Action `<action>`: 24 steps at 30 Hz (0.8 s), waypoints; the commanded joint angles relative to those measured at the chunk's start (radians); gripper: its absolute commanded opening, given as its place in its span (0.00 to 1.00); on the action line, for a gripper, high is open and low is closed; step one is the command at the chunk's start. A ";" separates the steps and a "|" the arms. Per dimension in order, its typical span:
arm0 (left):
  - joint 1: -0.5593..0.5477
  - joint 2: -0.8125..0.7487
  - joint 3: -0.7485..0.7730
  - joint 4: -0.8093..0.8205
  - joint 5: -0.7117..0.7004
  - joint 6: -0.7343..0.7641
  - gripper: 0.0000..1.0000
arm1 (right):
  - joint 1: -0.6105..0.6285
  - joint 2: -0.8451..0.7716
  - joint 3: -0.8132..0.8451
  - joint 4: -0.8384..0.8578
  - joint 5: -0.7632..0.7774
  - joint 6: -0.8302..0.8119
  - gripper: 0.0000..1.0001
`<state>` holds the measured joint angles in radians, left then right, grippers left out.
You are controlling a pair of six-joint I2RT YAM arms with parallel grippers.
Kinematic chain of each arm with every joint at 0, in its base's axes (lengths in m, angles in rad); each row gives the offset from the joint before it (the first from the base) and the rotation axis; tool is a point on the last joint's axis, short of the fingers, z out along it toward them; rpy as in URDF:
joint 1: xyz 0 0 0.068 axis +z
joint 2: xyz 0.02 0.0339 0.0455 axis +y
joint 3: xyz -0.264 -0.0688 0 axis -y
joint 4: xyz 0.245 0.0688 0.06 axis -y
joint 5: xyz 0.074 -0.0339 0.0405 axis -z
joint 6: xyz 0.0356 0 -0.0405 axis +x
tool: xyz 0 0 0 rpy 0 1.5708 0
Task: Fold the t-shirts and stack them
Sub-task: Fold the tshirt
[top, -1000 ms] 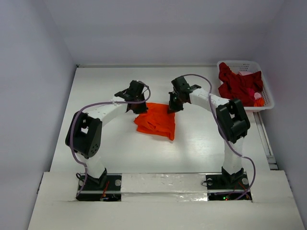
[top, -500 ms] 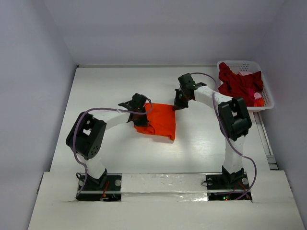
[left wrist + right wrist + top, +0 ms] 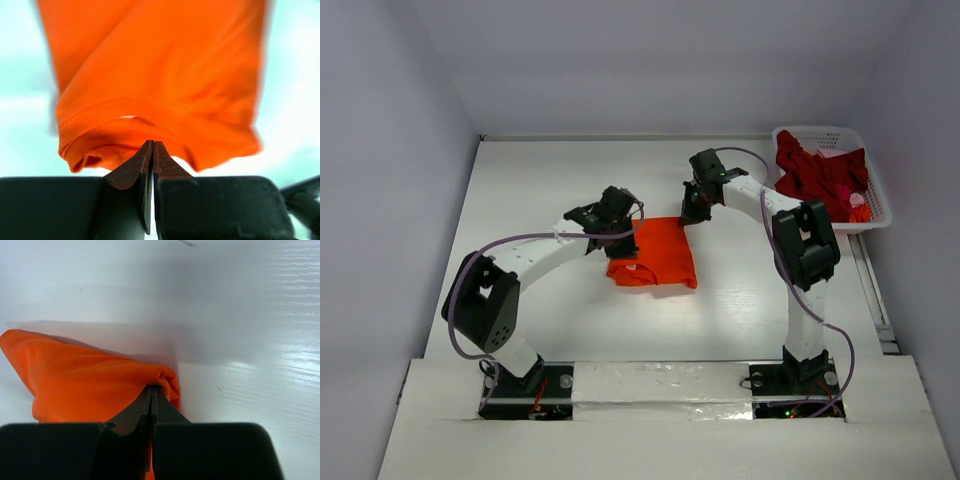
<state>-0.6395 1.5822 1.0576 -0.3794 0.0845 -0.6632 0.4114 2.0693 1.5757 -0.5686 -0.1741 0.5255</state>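
- Left claw (image 3: pixel 151 145): fingers pressed together with barely a slit between them. Their tips nip the hemmed edge of the orange t-shirt (image 3: pixel 160 75), so it is clamped on cloth (only a sliver of it, by the look).
- Straight out from those tips the shirt fans away in doubled layers, with a rolled hem just to one side of the pinch. My read is that the edge grip is there to drag or flip a whole layer at once.
- Right claw (image 3: pixel 151 389): jaws together too, with a bunched corner of the same shirt puckered up right at the tips. The rest of the cloth slopes off to its left.
- Two pinches on opposite sides of one shirt look like a way to hold it taut for a fold (one alone would let it sag).
- Beyond the right claw's tips there is only bare white table (image 3: pixel 240 300).
- Further out past the right arm, the crimson t-shirts (image 3: pixel 815 175) sit heaped in the white basket (image 3: pixel 880 215), well apart from either claw. I'd call the stacking barely begun.
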 commanded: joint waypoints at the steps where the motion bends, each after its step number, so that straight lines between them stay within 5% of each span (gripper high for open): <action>1: 0.003 -0.060 0.163 -0.122 -0.032 0.016 0.00 | -0.019 -0.017 0.040 -0.001 0.022 -0.018 0.00; 24: -0.193 0.124 0.096 0.027 0.017 0.030 0.00 | -0.019 -0.041 0.021 0.004 0.031 -0.012 0.00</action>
<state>-0.8139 1.7142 1.1633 -0.3637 0.0837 -0.6579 0.3985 2.0693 1.5757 -0.5690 -0.1665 0.5236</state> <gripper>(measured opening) 0.003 0.010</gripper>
